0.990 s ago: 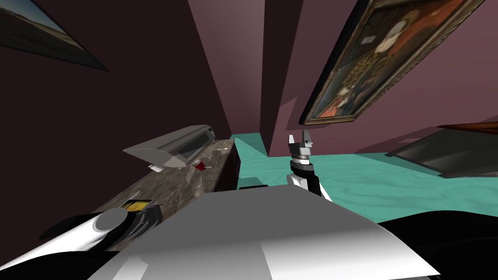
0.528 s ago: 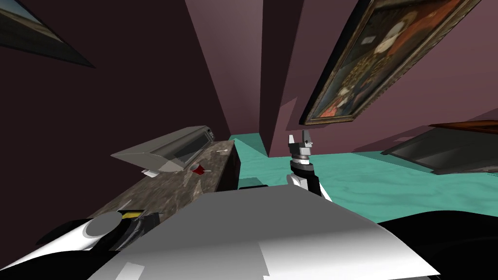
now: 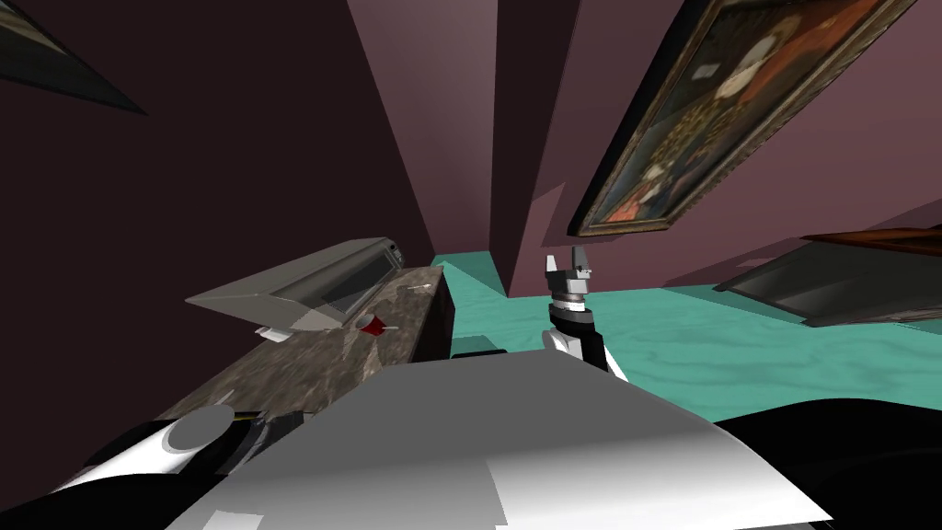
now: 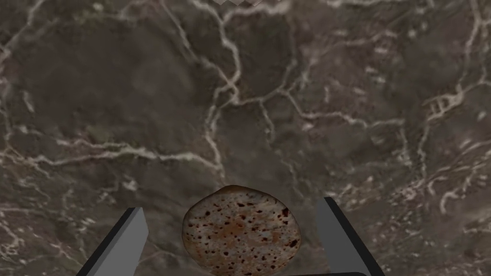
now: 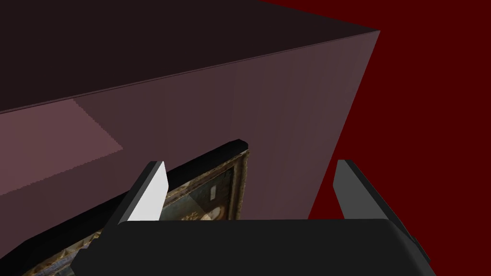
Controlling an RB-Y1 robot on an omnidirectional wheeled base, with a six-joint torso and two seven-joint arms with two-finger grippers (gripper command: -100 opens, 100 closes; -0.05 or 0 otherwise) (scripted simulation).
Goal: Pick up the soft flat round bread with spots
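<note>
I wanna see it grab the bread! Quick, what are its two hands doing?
Left gripper: open, one finger on either side of the spotted flat bread, not touching it.
Right gripper: open, holding nothing.

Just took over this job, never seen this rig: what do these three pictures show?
It is a two-armed robot. The wide picture is from its head camera, looking down at a dark marble counter on its left, with a grey appliance and a red thing on it. The other two are from cameras on each hand. The left gripper is open, its fingers either side of a spotted round flatbread lying on the counter, not touching it. The right gripper, raised ahead of the chest, is open and empty.
</note>
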